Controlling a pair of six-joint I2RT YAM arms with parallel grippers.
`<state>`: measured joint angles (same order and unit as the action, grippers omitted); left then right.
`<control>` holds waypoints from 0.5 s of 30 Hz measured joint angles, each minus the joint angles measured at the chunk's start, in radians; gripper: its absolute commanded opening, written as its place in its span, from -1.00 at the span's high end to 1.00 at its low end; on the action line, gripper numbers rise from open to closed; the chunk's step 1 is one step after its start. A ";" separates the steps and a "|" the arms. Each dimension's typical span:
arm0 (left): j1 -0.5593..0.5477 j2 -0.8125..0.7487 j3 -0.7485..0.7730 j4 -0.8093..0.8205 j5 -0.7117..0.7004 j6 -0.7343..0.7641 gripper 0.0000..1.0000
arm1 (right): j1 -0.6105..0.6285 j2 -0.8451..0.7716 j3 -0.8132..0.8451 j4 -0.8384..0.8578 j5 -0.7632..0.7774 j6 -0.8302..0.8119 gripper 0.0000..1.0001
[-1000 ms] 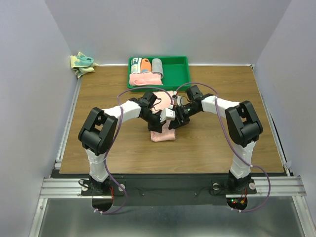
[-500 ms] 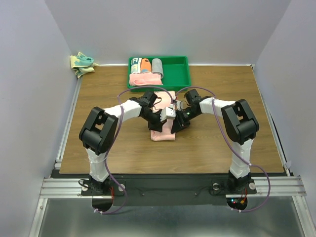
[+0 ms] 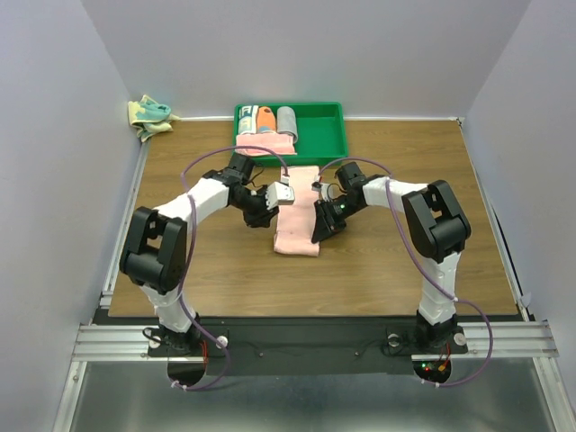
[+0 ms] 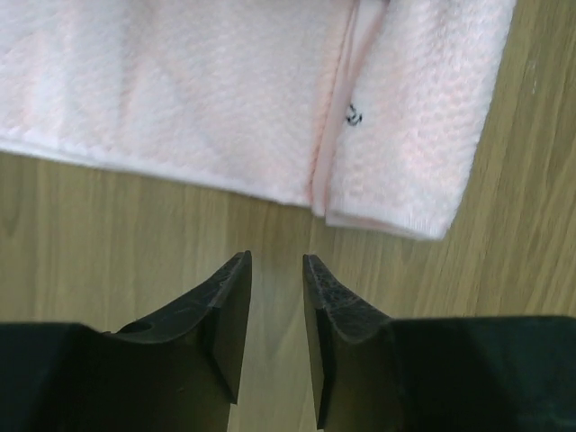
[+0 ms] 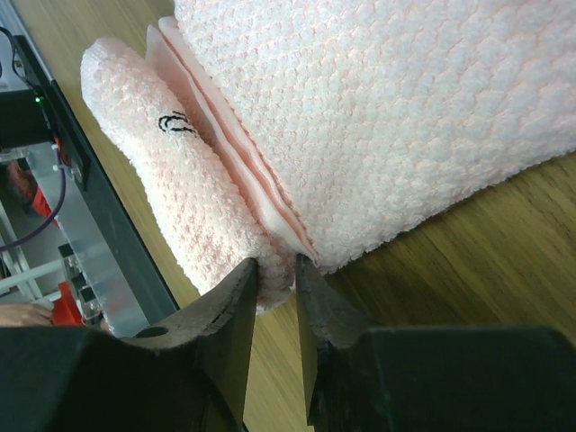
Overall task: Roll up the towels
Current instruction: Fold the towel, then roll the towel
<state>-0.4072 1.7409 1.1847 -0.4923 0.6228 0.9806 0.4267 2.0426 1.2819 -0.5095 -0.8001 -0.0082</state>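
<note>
From above, the pink towel (image 3: 297, 225) lies as a long strip in the middle of the wooden table (image 3: 405, 261). The left gripper (image 3: 267, 214) sits at its left edge and the right gripper (image 3: 321, 229) at its right edge. At the top is a green tray (image 3: 333, 144) with rolled towels (image 3: 265, 119) in it. The teal towel (image 3: 148, 115) lies crumpled in the upper left corner. Only this view shows the tray and the teal towel. The left wrist view shows something the top view hides: the left gripper (image 4: 274, 265) has its fingers a little apart with only bare wood between them. The pink towel (image 4: 207, 90) fills the top of that frame, not touching the fingers, and a small dark mark (image 4: 353, 115) shows on it. In the right wrist view the right gripper (image 5: 273, 268) is squeezed on the end of a fold of the pink towel (image 5: 387, 117). The folded part on the left carries the dark mark (image 5: 176, 124). A second ago the left arm reached over the towel and hid much of it. Now it has swung out to the left, its fingers have let go, and the whole strip shows.
</note>
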 measured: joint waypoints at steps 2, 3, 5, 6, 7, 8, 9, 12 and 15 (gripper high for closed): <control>0.010 -0.053 -0.020 0.005 -0.006 0.012 -0.14 | 0.000 0.000 0.001 -0.002 0.000 0.000 0.40; 0.010 -0.080 -0.033 0.014 -0.007 0.013 -0.15 | 0.000 0.001 0.002 -0.003 0.001 0.000 0.41; -0.019 -0.184 -0.078 0.029 -0.016 0.025 -0.38 | 0.001 0.005 0.007 -0.008 0.002 0.000 0.40; -0.039 -0.224 -0.100 0.052 -0.028 0.030 -0.40 | 0.001 0.006 0.010 -0.010 0.002 0.000 0.40; -0.069 -0.276 -0.135 0.084 -0.046 0.035 -0.41 | 0.001 0.008 0.013 -0.015 0.002 0.000 0.40; -0.107 -0.324 -0.173 0.114 -0.068 0.037 -0.41 | 0.001 0.010 0.015 -0.017 0.002 0.000 0.40; -0.167 -0.383 -0.222 0.143 -0.103 0.044 -0.41 | 0.001 0.011 0.018 -0.020 0.002 0.000 0.40; -0.330 -0.474 -0.367 0.268 -0.193 0.061 -0.41 | 0.001 0.015 0.024 -0.029 0.002 -0.002 0.40; -0.404 -0.448 -0.483 0.366 -0.304 0.083 -0.41 | 0.001 0.019 0.027 -0.033 0.000 -0.004 0.40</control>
<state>-0.8116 1.2926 0.7013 -0.1265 0.3183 1.0634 0.4274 2.0617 1.3094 -0.5426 -0.8001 -0.0120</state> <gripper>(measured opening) 0.702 0.296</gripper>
